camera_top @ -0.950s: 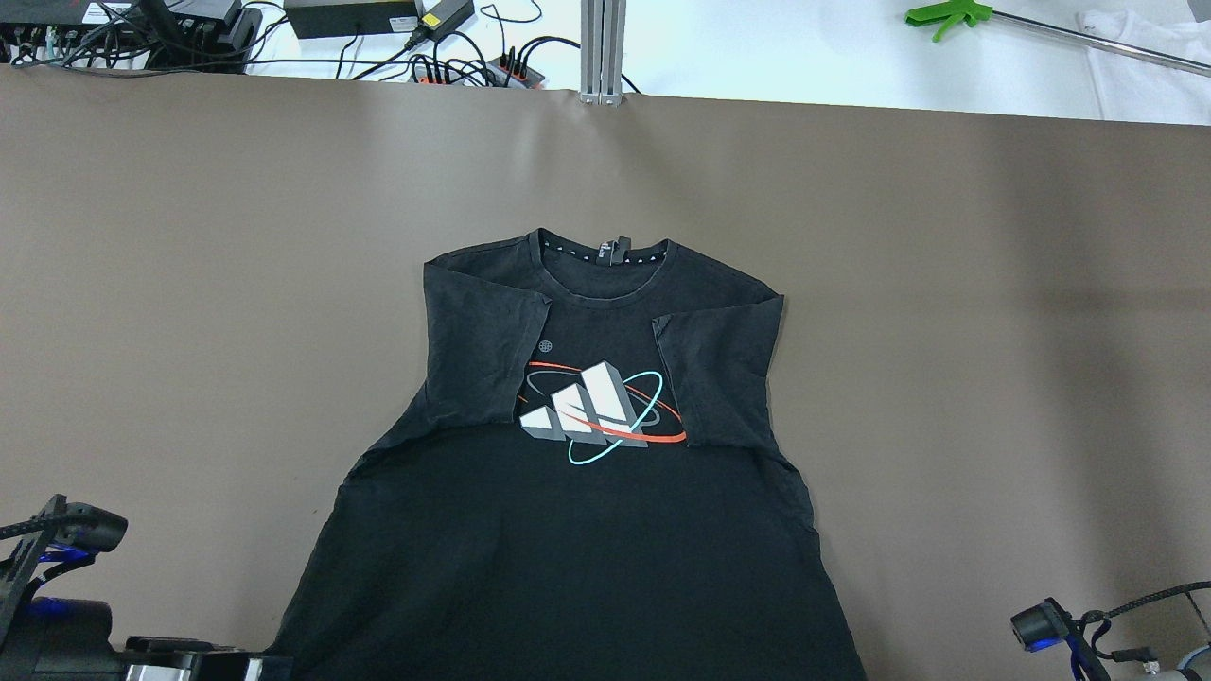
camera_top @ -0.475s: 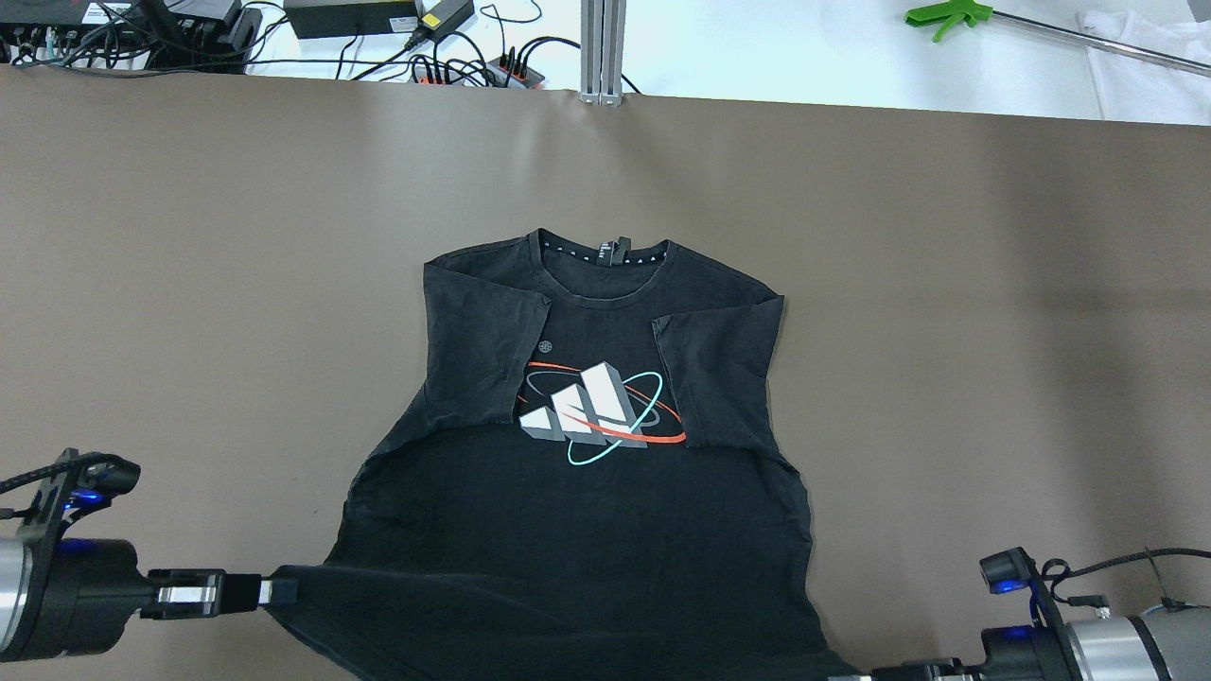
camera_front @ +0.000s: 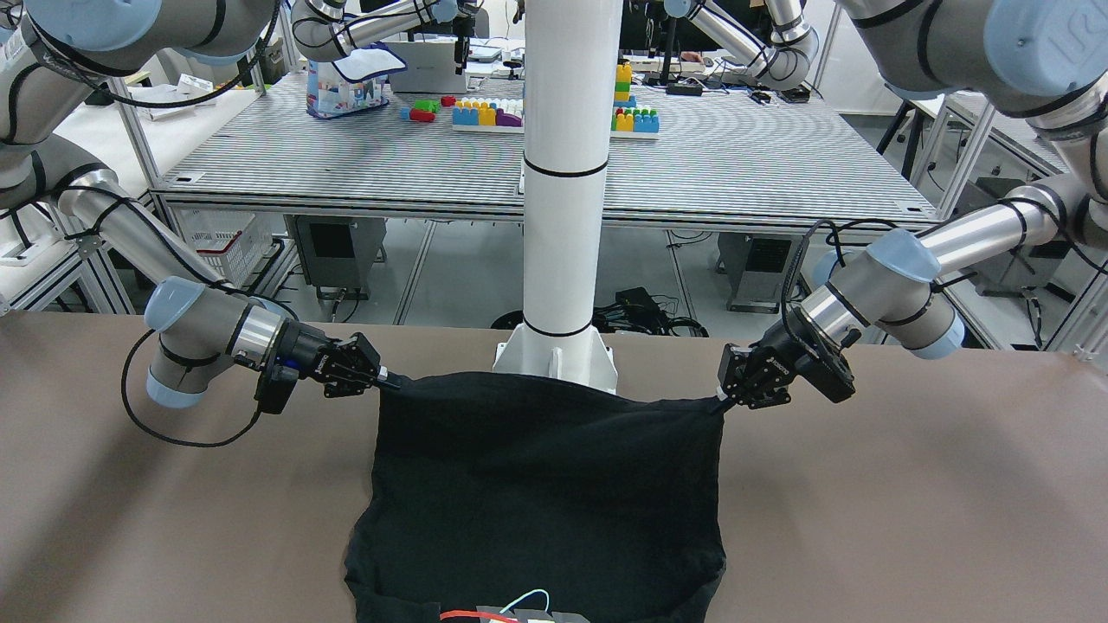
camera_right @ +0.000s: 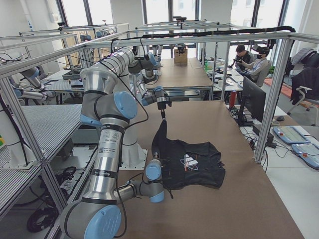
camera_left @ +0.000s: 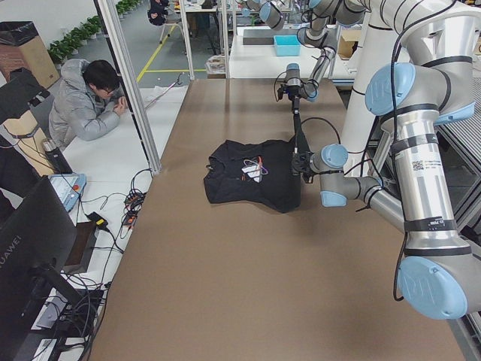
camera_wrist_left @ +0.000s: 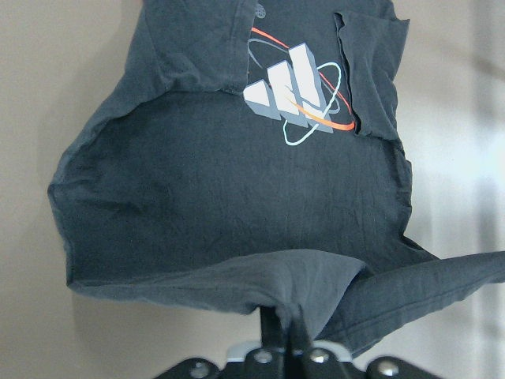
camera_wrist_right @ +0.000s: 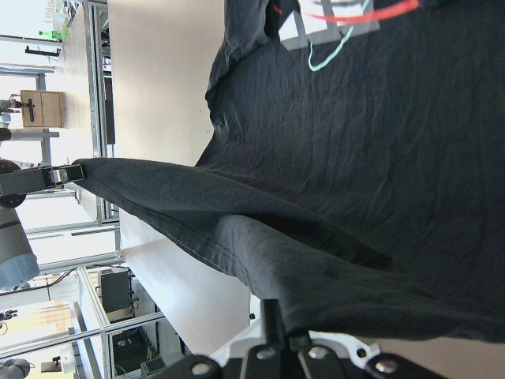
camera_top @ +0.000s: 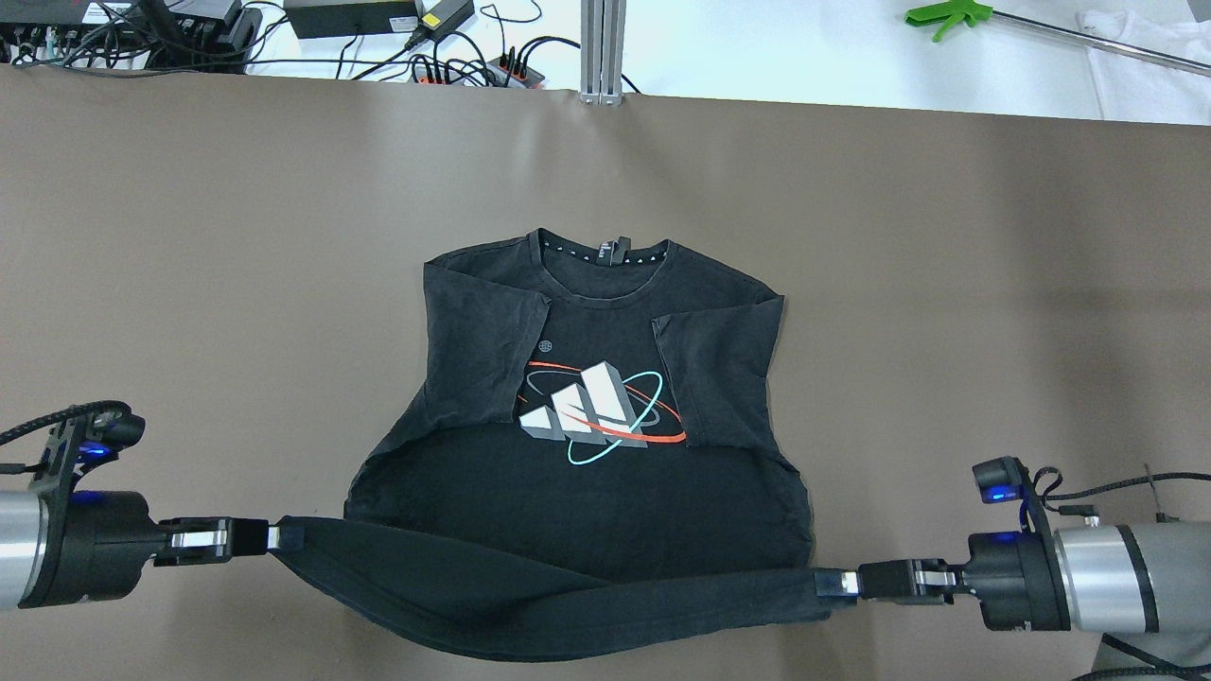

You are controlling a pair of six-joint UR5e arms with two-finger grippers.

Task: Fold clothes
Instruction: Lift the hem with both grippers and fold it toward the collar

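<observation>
Left gripper (camera_top: 284,537): clamped tight on one bottom corner of the black T-shirt (camera_top: 587,492); the left wrist view shows cloth bunched between its closed fingers (camera_wrist_left: 272,335). Right gripper (camera_top: 833,583): likewise pinched onto the other bottom corner, with fabric draped over its fingers (camera_wrist_right: 271,316) in the right wrist view. Count: two grippers, one shirt, each gripper holding one corner. The hem is raised off the brown table (camera_top: 189,236) and stretched between the two grippers, sagging in the middle as seen from overhead. In the front-facing view the raised cloth hangs as a dark sheet between the right gripper (camera_front: 385,378) and the left gripper (camera_front: 723,400), in front of the base of the one white pillar (camera_front: 567,173). The upper half of the shirt lies flat on the table, front side up, near the table's middle. Two short sleeves are folded inward over the chest, one (camera_top: 482,350) on each side (camera_top: 719,369) of the single printed logo (camera_top: 591,407), which shows three white bars and two crossing rings, one orange and one teal. The collar (camera_top: 605,260) is at the far end, away from the robot. The arms reach in from opposite sides, well apart. One person (camera_left: 86,105) sits beside the table in the left side view.
</observation>
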